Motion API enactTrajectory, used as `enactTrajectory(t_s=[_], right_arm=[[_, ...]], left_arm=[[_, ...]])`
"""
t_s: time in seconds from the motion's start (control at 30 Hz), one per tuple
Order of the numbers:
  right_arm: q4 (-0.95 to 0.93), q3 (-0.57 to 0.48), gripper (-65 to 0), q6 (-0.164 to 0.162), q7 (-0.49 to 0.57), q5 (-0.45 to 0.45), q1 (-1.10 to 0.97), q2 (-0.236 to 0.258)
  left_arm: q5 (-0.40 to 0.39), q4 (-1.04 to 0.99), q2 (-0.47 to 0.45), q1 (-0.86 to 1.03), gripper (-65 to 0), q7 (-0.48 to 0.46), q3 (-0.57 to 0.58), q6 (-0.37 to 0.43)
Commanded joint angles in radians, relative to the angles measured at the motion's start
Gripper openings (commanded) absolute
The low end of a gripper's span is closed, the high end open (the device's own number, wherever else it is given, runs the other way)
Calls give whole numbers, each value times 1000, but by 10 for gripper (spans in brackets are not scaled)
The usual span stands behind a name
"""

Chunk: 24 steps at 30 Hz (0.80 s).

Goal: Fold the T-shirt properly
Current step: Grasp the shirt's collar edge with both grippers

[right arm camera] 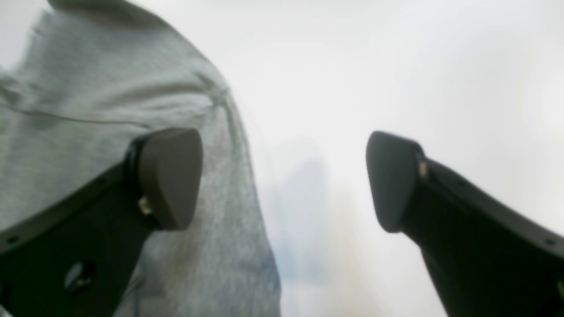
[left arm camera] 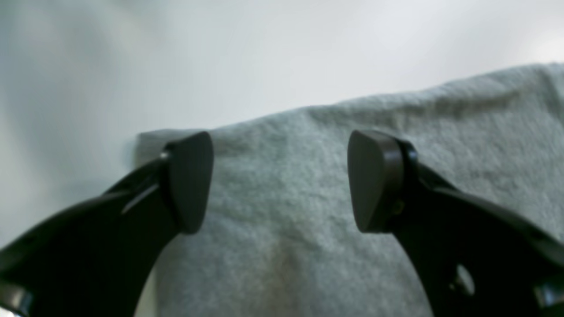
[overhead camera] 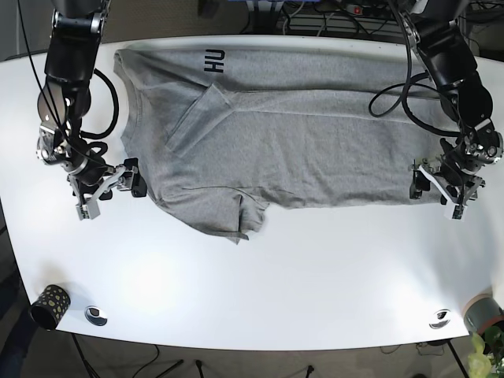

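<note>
A grey T-shirt [overhead camera: 291, 134] lies spread on the white table [overhead camera: 276, 283], with dark lettering at its far edge and one sleeve folded inward. My left gripper [overhead camera: 435, 195] is open at the shirt's right edge. In the left wrist view its fingers [left arm camera: 189, 180] straddle a corner of the shirt [left arm camera: 308, 176], holding nothing. My right gripper [overhead camera: 109, 194] is open at the shirt's left edge. In the right wrist view [right arm camera: 284, 180] one finger [right arm camera: 169, 176] is over the shirt [right arm camera: 110, 88] and the other is over bare table.
A small patterned cup [overhead camera: 50, 303] and a metal disc [overhead camera: 96, 315] sit at the front left. Another disc [overhead camera: 439, 318] and a potted plant [overhead camera: 484, 319] sit at the front right. Cables run along the table's far edge.
</note>
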Motion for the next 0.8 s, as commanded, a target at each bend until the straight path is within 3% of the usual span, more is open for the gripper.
enactTrajectory(t_s=[0.0,0.1,0.3,0.77], right_arm=[[-39,-23,-97,9,62,-28,58,11],[-105,-40,-97,10,96,-62,101,-7],[-228,-59,-97,75,131,-130,174,-33],[-238,-63,-97,96,132,-163,149,-127]], left_arm=[[-16,14,-21,-25,-206,-24,-4,47],[-16,11,-23,-25,-206,-24,-1,82],[-14,11,-44,-15,-208,-88,-4,90],[-16,9,-75,9,-204,-96,-55,85]])
